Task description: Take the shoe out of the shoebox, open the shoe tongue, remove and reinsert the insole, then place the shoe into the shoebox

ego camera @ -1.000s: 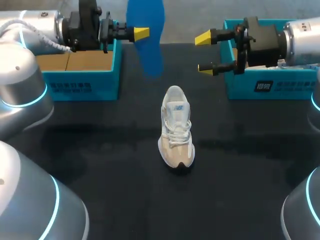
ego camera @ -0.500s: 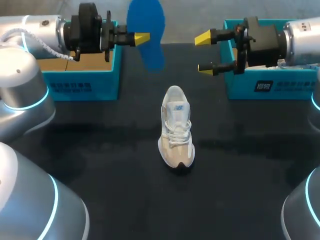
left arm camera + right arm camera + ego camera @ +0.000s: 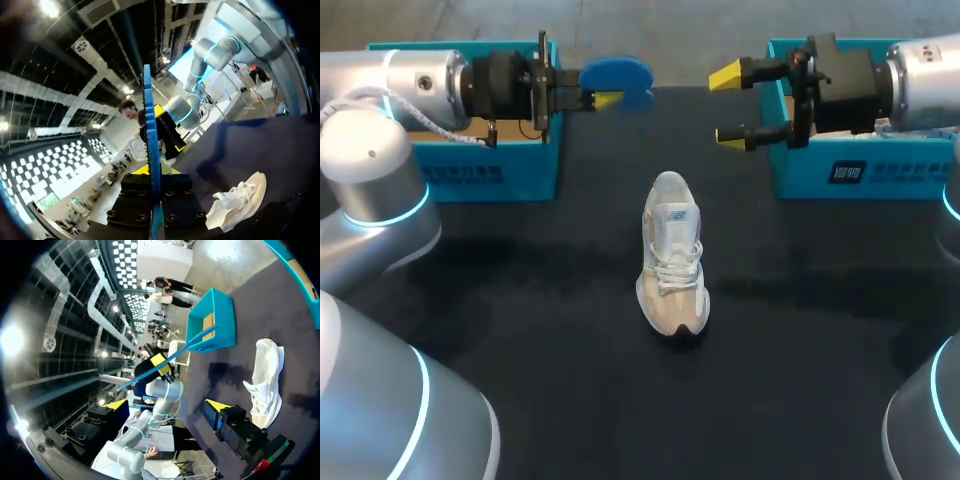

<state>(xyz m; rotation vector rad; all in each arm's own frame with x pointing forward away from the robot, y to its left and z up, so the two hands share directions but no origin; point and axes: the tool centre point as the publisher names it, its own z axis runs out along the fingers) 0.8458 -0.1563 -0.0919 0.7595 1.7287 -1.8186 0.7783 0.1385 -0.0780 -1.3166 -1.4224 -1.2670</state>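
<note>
Blue insole (image 3: 617,82) sits clamped edge-on in our left end effector (image 3: 604,99), near the bench's (image 3: 520,340) far edge, beside the left teal shoebox (image 3: 490,175). The white-and-beige shoe (image 3: 671,258) stands upright mid-bench, well apart from both arms. Our right end effector (image 3: 728,106) gapes wide, holding nothing, before the right shoebox (image 3: 880,175). Both boxes bear dark print on their front walls. Our arms hide most of the box interiors.

Dark print stands on the fronts of the left shoebox (image 3: 460,176) and the right shoebox (image 3: 880,172), too small to read. The shoe (image 3: 672,265) has a small mark on its tongue, likewise unreadable.
</note>
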